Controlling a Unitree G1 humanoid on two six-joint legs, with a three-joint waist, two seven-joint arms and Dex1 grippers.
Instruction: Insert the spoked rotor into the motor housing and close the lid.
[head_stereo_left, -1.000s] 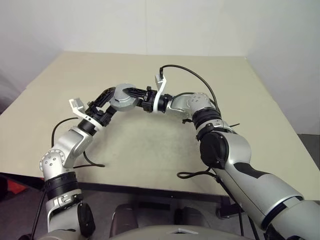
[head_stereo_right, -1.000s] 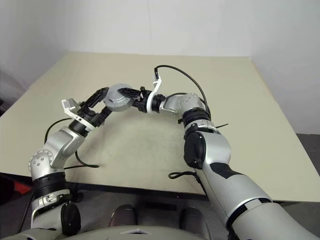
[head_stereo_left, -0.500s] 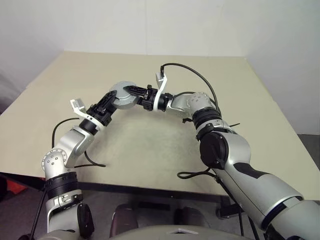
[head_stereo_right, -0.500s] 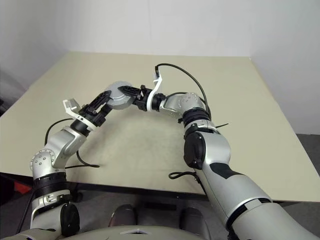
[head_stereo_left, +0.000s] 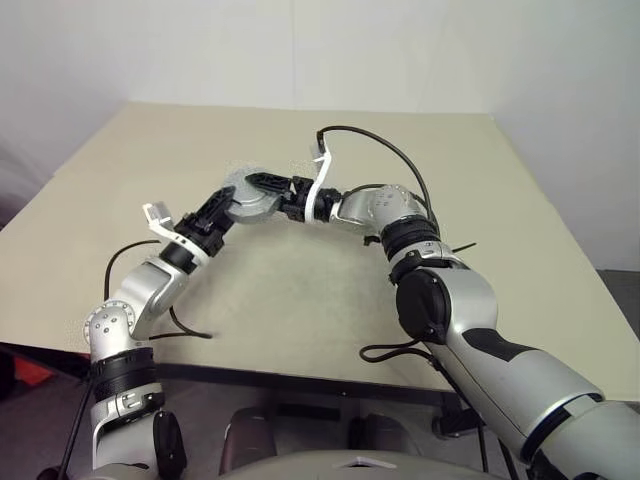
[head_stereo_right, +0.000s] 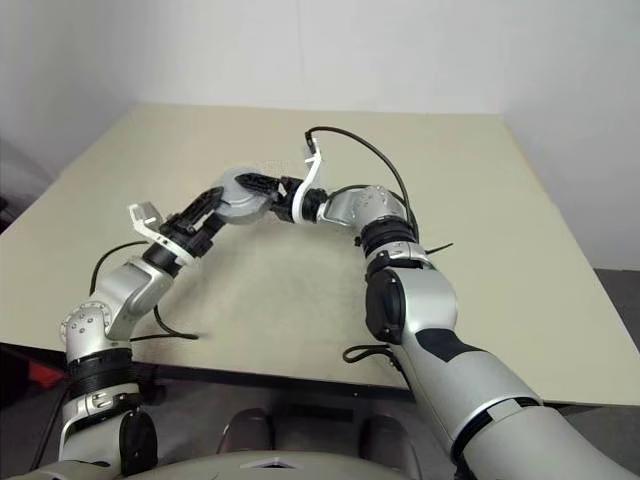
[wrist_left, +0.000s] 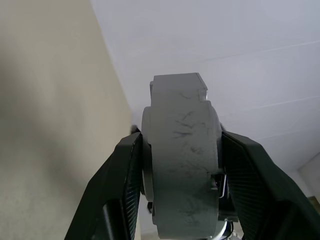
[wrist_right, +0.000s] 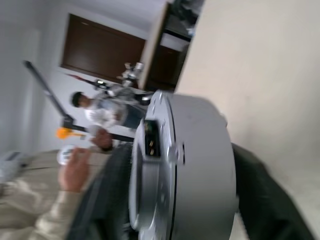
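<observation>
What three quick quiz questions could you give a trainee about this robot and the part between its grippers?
1. True or false: the left gripper is shut on the motor housing.
2. Multiple choice: in the head views, the right gripper meets the housing from
A. the robot's right side
B. under the table
C. the robot's left side
3. Fill in: the housing's colour is ____.

Key: 1 true; 2 A; 3 grey.
</observation>
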